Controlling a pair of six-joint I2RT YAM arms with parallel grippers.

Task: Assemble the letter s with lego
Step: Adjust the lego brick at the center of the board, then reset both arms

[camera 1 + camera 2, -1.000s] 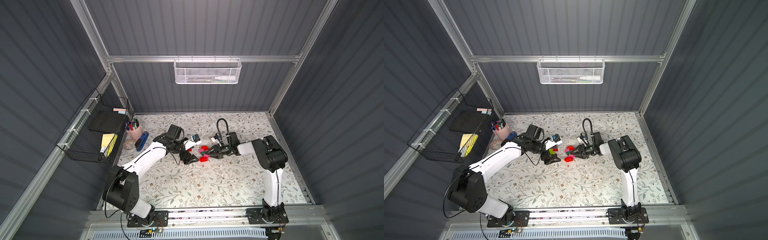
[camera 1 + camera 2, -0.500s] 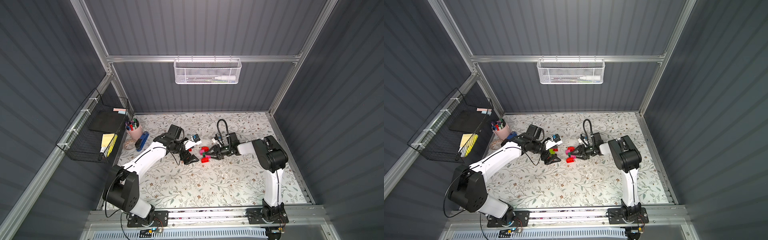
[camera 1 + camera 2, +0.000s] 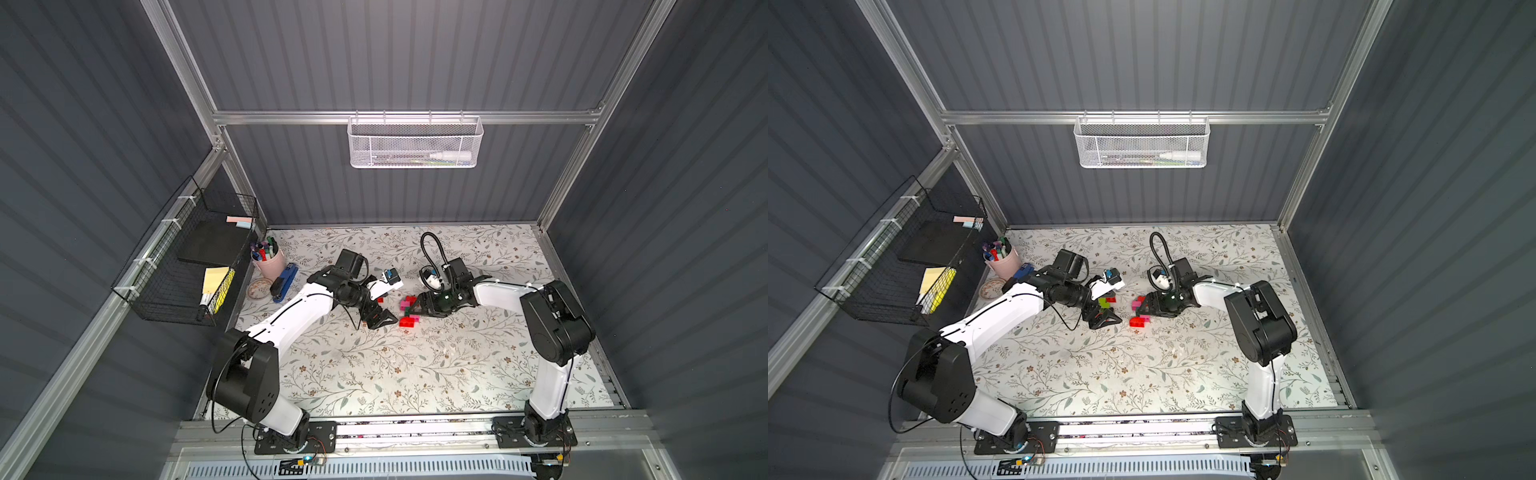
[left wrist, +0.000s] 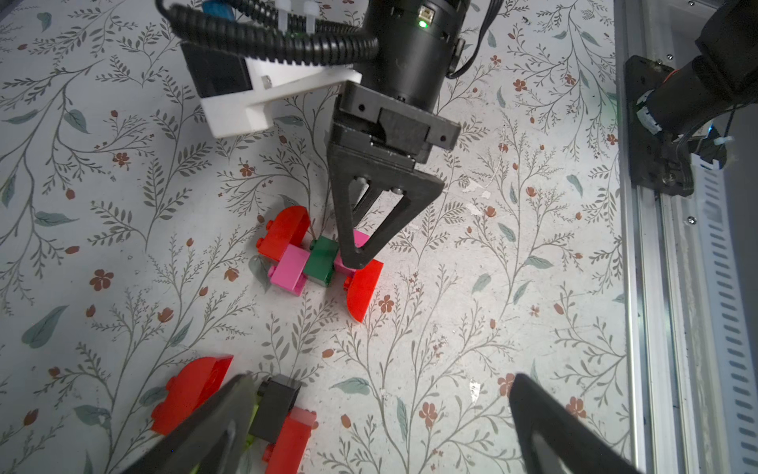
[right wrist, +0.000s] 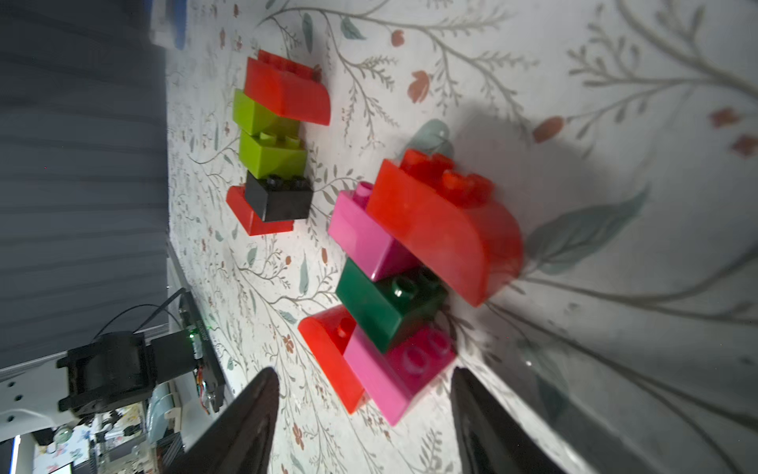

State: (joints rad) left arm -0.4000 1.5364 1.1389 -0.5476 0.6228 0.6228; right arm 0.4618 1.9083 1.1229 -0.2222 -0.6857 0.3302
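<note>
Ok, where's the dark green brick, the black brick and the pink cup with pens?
dark green brick (image 5: pixel 375 314): right wrist view, on its smooth side face.
black brick (image 5: pixel 283 205): right wrist view, on its front face below the studs.
pink cup (image 3: pixel 272 266): in a top view, on its outer wall.

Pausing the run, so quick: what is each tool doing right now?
Left tool: open wide, holding nothing.
Right tool: open, jaws either side of the joined lego, apparently not gripping it.
</note>
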